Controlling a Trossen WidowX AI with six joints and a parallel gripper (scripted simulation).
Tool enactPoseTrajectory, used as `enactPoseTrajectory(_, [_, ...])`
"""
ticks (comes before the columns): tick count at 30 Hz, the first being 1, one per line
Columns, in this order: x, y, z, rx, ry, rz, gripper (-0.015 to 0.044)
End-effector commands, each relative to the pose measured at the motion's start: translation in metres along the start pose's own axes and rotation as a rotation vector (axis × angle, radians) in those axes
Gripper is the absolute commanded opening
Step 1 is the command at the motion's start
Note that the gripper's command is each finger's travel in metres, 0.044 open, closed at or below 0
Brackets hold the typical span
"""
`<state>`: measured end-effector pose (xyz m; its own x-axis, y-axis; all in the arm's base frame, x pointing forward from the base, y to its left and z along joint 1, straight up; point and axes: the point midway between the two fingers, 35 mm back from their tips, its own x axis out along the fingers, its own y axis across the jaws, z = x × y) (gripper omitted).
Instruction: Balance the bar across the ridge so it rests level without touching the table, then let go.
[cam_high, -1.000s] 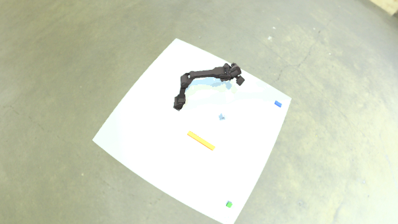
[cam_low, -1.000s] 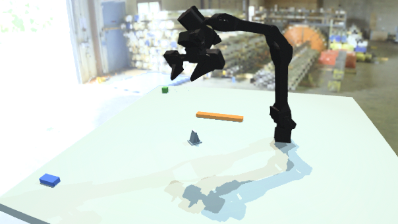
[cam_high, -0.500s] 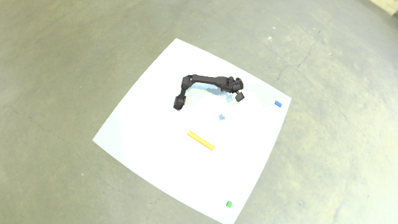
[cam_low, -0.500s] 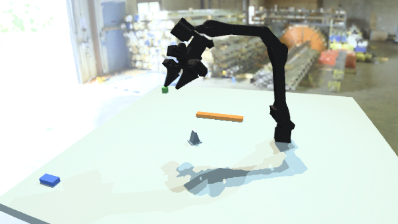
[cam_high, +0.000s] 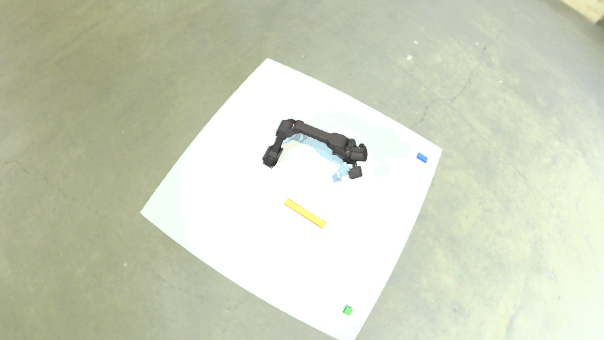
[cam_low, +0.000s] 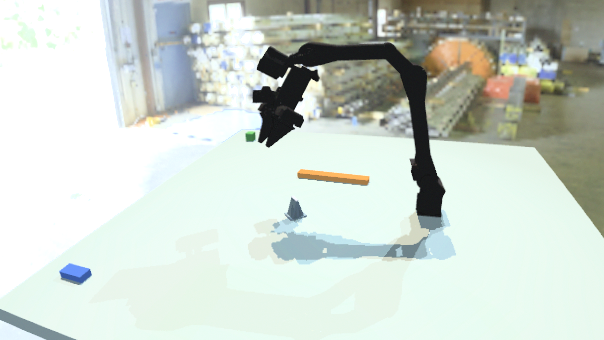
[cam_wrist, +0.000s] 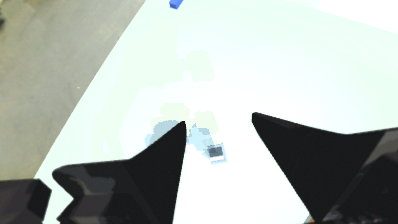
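Observation:
The orange bar (cam_high: 305, 213) (cam_low: 333, 177) lies flat on the table (cam_high: 225, 225) (cam_low: 500, 280). A tiny orange sliver shows at the bottom edge of the wrist view, behind the right finger. The small grey ridge (cam_high: 337, 178) (cam_low: 295, 209) (cam_wrist: 215, 151) stands upright on the table, apart from the bar, with nothing on it. My gripper (cam_low: 264, 144) (cam_wrist: 218, 121) is open and empty, tilted downward and high above the table. In the wrist view the ridge shows far below, between the fingers. The fingertips are hard to make out in the top view.
A blue block (cam_high: 422, 158) (cam_low: 75, 273) (cam_wrist: 175, 4) lies near one table corner. A green cube (cam_high: 348, 310) (cam_low: 250, 136) sits near another corner. The arm arches high from its base, and its shadow falls beside the ridge.

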<state>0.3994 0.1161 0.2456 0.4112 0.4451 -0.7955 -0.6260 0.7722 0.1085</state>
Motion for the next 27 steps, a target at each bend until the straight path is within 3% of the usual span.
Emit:
enactPoseTrajectory(1, [0.001,-0.026,-0.020,0.068,0.053,-0.049,0.0315])
enactPoseTrajectory(27, [-0.029,-0.158,-0.173,0.493,0.403,-0.304,0.0315])
